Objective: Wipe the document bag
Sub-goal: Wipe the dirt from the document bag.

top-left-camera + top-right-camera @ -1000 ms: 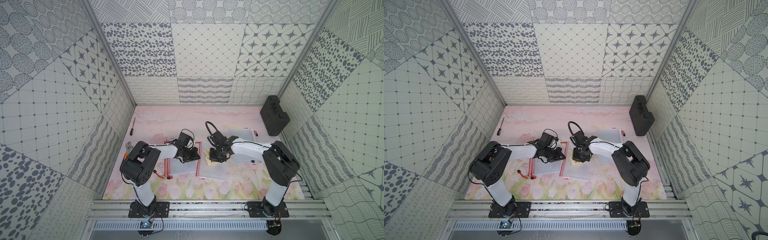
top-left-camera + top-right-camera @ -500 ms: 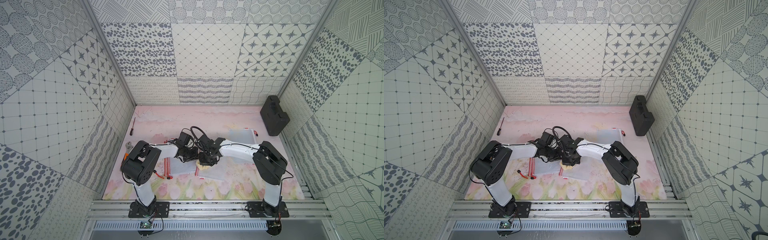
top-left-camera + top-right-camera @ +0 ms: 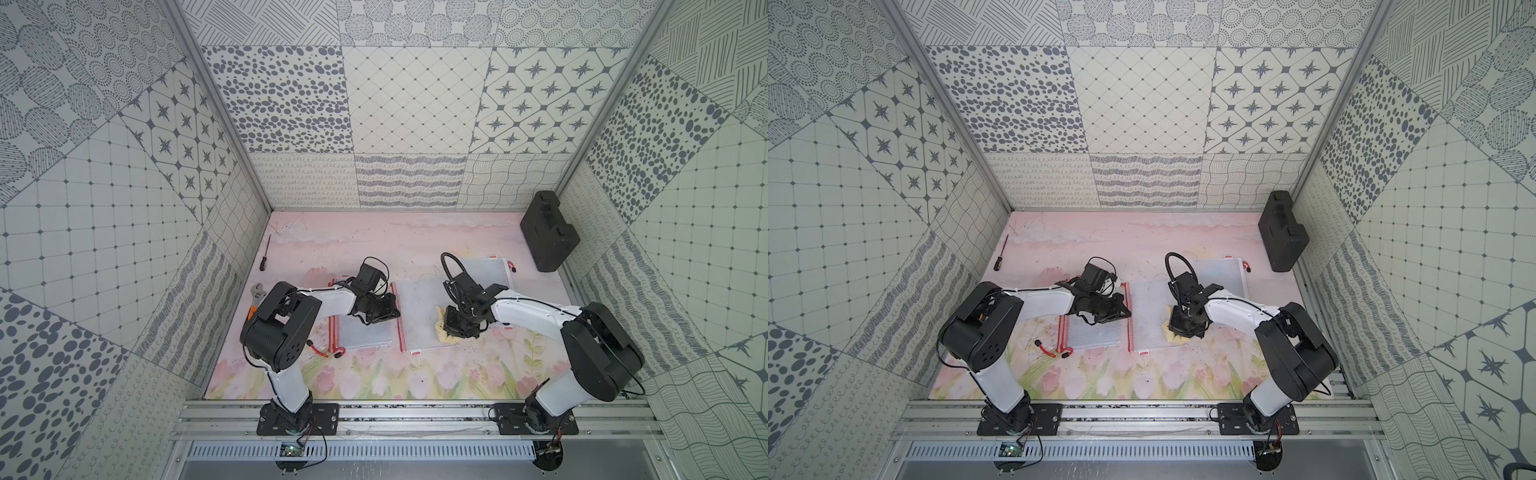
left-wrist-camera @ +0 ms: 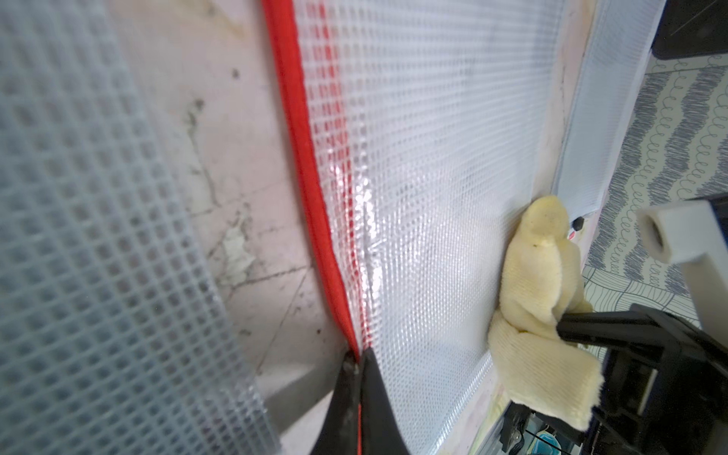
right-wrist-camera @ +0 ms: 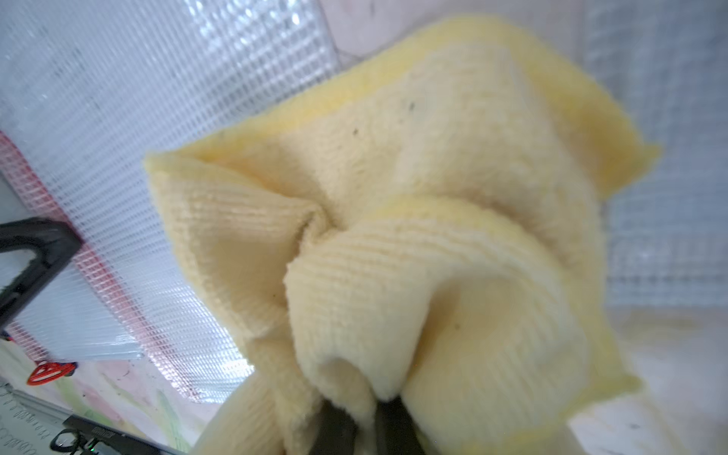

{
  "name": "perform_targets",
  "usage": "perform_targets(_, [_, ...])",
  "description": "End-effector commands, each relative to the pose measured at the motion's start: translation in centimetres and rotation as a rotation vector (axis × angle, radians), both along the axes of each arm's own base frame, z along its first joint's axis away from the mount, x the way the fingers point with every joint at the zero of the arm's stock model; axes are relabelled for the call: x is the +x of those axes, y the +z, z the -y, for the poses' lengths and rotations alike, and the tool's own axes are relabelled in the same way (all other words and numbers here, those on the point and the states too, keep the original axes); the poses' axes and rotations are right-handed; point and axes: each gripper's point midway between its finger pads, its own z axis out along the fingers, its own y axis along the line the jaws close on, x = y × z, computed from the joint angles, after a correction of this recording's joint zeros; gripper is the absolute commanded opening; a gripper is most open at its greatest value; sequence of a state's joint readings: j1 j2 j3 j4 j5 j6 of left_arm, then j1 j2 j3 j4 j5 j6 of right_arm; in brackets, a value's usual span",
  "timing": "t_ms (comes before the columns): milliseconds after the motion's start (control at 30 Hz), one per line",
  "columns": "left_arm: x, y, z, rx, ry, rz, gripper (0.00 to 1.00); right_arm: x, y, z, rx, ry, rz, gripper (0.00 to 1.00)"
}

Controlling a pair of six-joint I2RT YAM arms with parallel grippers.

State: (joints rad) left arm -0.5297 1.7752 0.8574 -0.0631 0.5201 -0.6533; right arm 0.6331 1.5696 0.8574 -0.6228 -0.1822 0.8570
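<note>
top views: the document bag [image 3: 417,318], clear mesh with a red zip edge, lies flat at the centre of the tabletop [image 3: 374,241]. the left hand [image 3: 394,309] meets its 9 o'clock edge. the right hand [image 3: 455,332] presses a yellow cloth [image 3: 439,334] onto its 3 o'clock edge. from above, the fingertips of both hands are hidden under their own bodies.

left wrist view: the left hand's fingers are together, clamped on the bag's red zip edge.

right wrist view: the right hand's fingers are pinched shut on a fold of the cloth. the cloth fills most of the picture and covers the bag surface beneath it.

surroundings: a second mesh bag [image 3: 365,334] lies at 9 o'clock, partly under the left arm. a third bag [image 3: 488,270] lies between 2 and 3 o'clock, its near corner crossed by the right arm. a black case [image 3: 548,232] stands at 2 o'clock by the wall. a screwdriver [image 3: 265,257] lies at 10 o'clock. a wrench [image 3: 258,291] lies at 9 o'clock, half hidden behind the left arm's elbow.
</note>
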Motion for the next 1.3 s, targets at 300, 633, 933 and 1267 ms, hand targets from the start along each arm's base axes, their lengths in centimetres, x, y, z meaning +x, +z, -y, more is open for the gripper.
perform_targets(300, [-1.8,-4.1,-5.2,0.292,0.076,-0.087,0.0,-3.1,0.7,-15.2,0.085,0.283,-0.012,0.0])
perform_targets(633, [-1.7,-4.2,-5.4,0.309,0.051,-0.073,0.0,-4.7,-2.1,3.2,-0.038,-0.064,-0.106,0.0])
perform_targets(933, [-1.9,-4.2,-5.1,0.285,0.041,-0.08,0.0,-1.3,1.9,0.5,-0.028,-0.002,0.001,0.0])
perform_targets(1267, [-2.3,-4.0,-5.4,0.284,0.055,-0.078,0.0,-0.5,0.5,-11.6,0.069,0.193,-0.027,0.0])
